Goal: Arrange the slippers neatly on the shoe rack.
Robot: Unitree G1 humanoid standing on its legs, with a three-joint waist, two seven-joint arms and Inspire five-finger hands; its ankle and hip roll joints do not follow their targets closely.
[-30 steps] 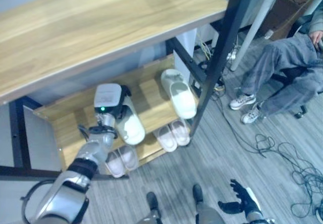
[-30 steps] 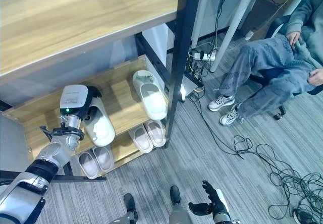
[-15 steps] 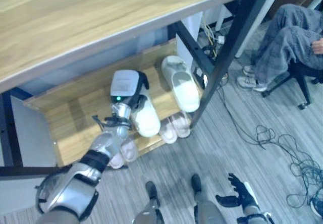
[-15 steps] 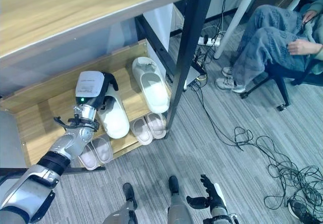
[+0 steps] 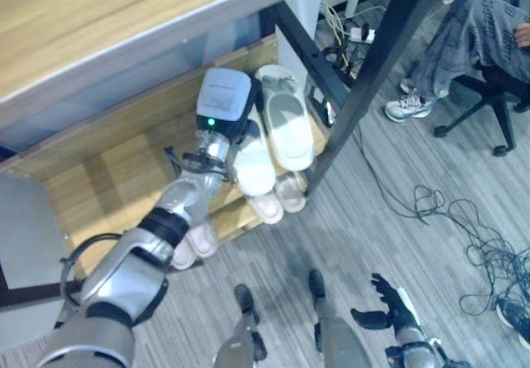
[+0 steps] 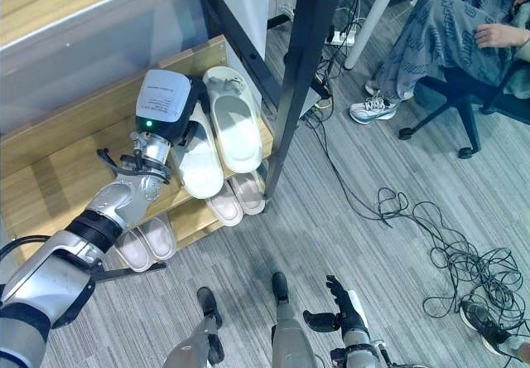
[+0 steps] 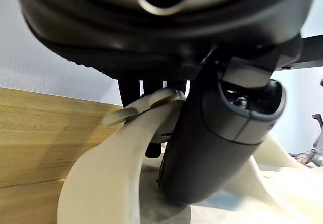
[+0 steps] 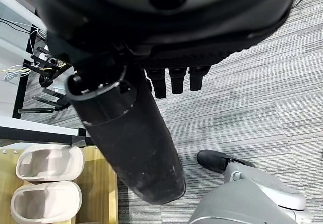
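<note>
Since a second ago the left hand (image 5: 248, 111) has carried its white slipper (image 5: 253, 162) rightward along the middle shelf (image 5: 124, 169), so it now lies just beside, perhaps touching, the second white slipper (image 5: 286, 128) near the black rack post (image 5: 364, 78). The left wrist view shows what the head views hide: the thumb (image 7: 212, 133) and fingers (image 7: 151, 90) pinch the slipper's upper band. On the lower shelf sit two pinkish pairs, one (image 5: 280, 202) under the white slippers, the other (image 5: 192, 244) further left. The right hand (image 6: 339, 310) hangs low over the grey floor (image 6: 397, 260) with fingers relaxed and spread, holding nothing. A seated person (image 6: 447, 36) is at the far right, beside loose cables (image 6: 447, 260).
</note>
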